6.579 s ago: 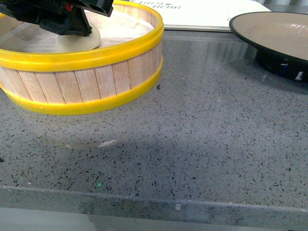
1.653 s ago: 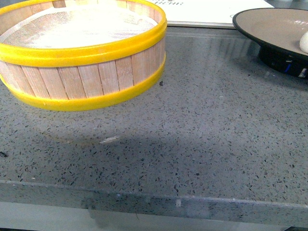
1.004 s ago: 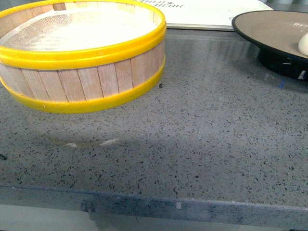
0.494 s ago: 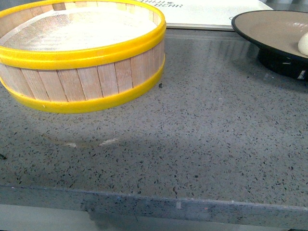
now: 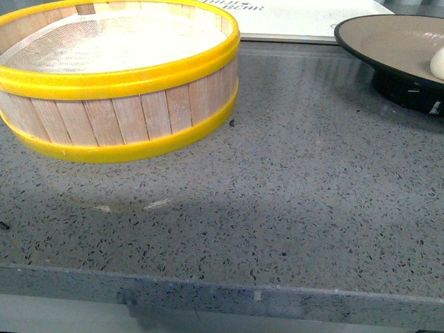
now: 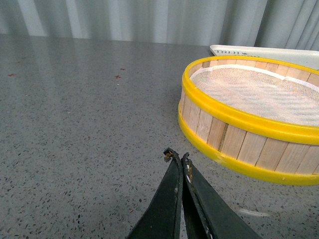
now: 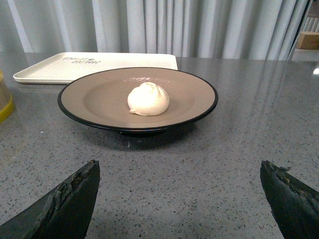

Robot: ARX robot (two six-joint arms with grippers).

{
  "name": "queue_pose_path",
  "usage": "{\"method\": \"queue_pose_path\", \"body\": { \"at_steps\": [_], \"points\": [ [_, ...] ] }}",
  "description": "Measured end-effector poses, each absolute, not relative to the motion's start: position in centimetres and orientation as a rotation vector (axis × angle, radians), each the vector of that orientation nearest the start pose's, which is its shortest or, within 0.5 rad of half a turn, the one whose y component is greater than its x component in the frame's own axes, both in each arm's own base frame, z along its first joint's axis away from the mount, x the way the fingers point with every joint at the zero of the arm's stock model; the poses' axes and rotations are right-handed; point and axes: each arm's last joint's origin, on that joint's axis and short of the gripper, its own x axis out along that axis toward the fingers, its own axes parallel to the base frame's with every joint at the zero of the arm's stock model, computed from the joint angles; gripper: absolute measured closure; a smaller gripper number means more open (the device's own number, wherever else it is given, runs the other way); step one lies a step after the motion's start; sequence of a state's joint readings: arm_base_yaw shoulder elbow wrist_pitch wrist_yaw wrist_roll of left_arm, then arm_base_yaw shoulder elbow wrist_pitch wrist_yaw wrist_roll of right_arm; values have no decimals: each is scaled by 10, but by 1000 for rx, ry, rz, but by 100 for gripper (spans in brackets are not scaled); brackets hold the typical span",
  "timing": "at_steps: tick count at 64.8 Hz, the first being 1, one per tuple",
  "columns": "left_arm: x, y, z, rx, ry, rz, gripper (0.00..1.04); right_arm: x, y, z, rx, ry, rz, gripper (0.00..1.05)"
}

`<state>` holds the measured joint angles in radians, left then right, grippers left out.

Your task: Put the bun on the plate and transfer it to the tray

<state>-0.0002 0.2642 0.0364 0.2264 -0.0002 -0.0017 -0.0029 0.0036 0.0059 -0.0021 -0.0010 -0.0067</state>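
The white bun (image 7: pixel 148 99) rests in the middle of the black-rimmed, tan plate (image 7: pixel 94 99); in the front view only an edge of the bun (image 5: pixel 438 62) shows at the far right on the plate (image 5: pixel 388 35). The white tray (image 7: pixel 60 67) lies just behind the plate, and its front edge (image 5: pixel 298 17) shows at the back of the counter. My right gripper (image 7: pixel 179 172) is open wide, low over the counter, a short way in front of the plate. My left gripper (image 6: pixel 178 157) is shut with nothing in it, beside the steamer basket.
A yellow-rimmed wooden steamer basket (image 5: pixel 118 76) with a white cloth liner stands at the left of the grey speckled counter (image 5: pixel 277 208); the basket (image 6: pixel 249 119) holds nothing. A grey curtain hangs behind the counter. The counter's front edge runs close to the camera.
The bun, once in the steamer basket under the left gripper, now lies on the plate. The left gripper has left the front view. Over the last second nothing moves.
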Motion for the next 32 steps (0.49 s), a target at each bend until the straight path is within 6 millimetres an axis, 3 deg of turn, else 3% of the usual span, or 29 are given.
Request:
{"method": "queue_pose_path", "body": {
  "at_steps": [32],
  "points": [
    [96,0,172,-2,-25,0,101,98,0,165,-7,0,-2,9]
  ]
}}
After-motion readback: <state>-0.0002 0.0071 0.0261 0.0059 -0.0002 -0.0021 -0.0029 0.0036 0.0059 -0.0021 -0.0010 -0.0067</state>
